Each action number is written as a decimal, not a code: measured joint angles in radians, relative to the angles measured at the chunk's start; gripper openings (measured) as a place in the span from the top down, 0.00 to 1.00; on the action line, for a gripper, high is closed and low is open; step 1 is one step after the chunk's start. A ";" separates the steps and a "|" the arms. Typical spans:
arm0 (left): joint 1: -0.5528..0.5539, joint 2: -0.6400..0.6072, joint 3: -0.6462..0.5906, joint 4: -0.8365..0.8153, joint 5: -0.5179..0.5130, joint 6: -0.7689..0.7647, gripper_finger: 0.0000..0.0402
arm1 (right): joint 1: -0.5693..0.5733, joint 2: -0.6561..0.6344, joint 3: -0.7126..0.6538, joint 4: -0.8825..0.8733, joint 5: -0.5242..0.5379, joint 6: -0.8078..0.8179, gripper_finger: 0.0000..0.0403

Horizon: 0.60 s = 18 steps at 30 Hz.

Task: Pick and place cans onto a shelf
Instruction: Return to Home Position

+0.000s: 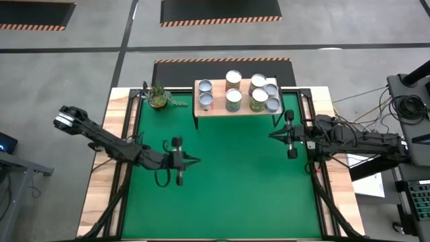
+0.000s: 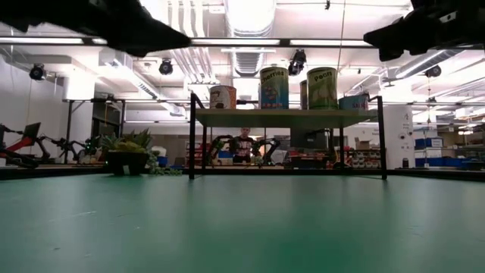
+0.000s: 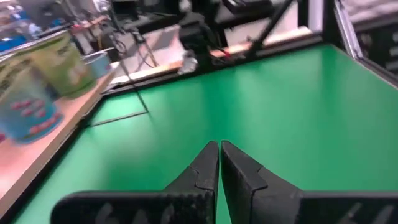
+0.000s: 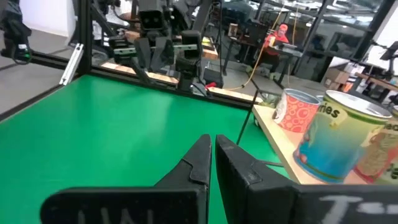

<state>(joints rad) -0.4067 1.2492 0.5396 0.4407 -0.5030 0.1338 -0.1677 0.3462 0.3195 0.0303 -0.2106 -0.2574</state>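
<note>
Several cans point(image 1: 234, 92) stand upright on the light wood shelf point(image 1: 222, 107) at the table's far edge; they also show in the low view point(image 2: 274, 87). My left gripper point(image 1: 197, 160) is shut and empty over the green table, left of centre, pointing right. My right gripper point(image 1: 271, 136) is shut and empty over the table's right part, pointing left, just near of the shelf's right end. The wrist views show shut fingers over bare green: the left point(image 3: 219, 149) and the right point(image 4: 212, 142).
A small potted plant point(image 1: 160, 97) stands at the far left beside the shelf. The shelf's thin black legs point(image 2: 192, 136) reach down to the green table point(image 1: 228, 195). A person point(image 4: 278, 38) sits in the room beyond the table.
</note>
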 joint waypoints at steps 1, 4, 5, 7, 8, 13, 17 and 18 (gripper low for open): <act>0.005 -0.016 -0.032 0.039 0.001 -0.003 1.00 | 0.000 0.000 0.000 -0.002 0.001 -0.005 0.97; 0.014 -0.062 -0.121 0.170 0.020 -0.004 1.00 | 0.000 0.000 0.000 0.005 -0.002 -0.016 0.97; 0.016 -0.077 -0.151 0.213 0.022 -0.004 1.00 | 0.000 0.001 -0.004 0.011 -0.006 -0.021 0.97; 0.019 -0.100 -0.199 0.273 0.022 -0.005 1.00 | 0.000 0.000 -0.019 0.007 -0.006 -0.032 0.97; 0.020 -0.109 -0.221 0.303 0.022 -0.005 1.00 | 0.000 0.000 -0.029 0.012 -0.006 -0.034 0.97; 0.019 -0.143 -0.299 0.399 0.022 -0.012 1.00 | 0.000 -0.014 -0.079 0.041 -0.007 -0.020 0.97; 0.019 -0.150 -0.318 0.403 0.021 -0.023 1.00 | 0.000 -0.055 -0.127 0.041 -0.007 -0.003 0.97; 0.019 -0.150 -0.319 0.405 0.021 -0.024 1.00 | 0.000 -0.065 -0.137 0.052 -0.006 -0.008 0.97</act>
<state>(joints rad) -0.3874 1.0992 0.2203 0.8457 -0.4816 0.1102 -0.1678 0.2810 0.1827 0.0828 -0.2165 -0.2652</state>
